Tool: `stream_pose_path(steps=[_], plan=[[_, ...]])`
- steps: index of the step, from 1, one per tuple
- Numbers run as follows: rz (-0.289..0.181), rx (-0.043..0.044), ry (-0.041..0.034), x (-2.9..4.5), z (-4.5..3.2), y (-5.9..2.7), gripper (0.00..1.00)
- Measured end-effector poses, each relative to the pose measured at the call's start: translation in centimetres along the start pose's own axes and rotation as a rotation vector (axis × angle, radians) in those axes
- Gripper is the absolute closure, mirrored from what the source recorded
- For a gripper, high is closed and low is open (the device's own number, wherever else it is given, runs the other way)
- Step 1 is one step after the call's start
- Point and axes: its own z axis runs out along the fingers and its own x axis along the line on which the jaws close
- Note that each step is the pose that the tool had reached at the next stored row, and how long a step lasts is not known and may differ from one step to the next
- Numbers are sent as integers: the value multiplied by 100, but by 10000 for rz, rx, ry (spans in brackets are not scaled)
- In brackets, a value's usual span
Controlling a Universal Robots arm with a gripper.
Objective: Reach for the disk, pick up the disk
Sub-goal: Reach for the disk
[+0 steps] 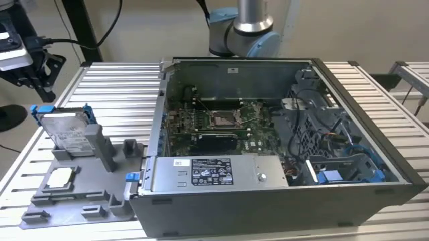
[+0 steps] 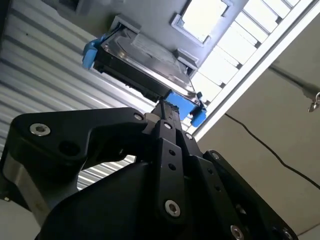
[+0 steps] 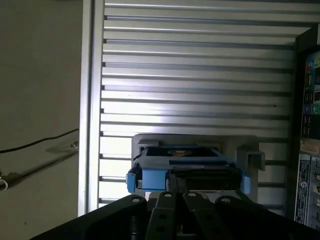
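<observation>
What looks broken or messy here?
Nothing stands out. The computer case lies open on its side; the disk sits in the grey holder beside it, nothing spilled or cracked.

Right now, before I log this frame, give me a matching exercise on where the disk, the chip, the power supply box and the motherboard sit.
Things:
1. disk
2. square chip
3. power supply box
4. motherboard

Places, as the exterior view shows them:
A. flat in a recess around the middle of the grey fixture
B. on the floor of the open computer case
C. propped up, tilted, at the grey fixture's far end
D. inside the computer case, along its near wall

Pairs: 1-C, 2-A, 3-D, 4-B
</observation>
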Motion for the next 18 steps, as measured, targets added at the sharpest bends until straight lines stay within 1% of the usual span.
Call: stream_pose_path(steps=[6,12,18], plan=[[0,0,-1,113,-2,-47,100],[-56,-1,1,120,-2,-47,100],[-1164,3,43,126,-1,-47,100]])
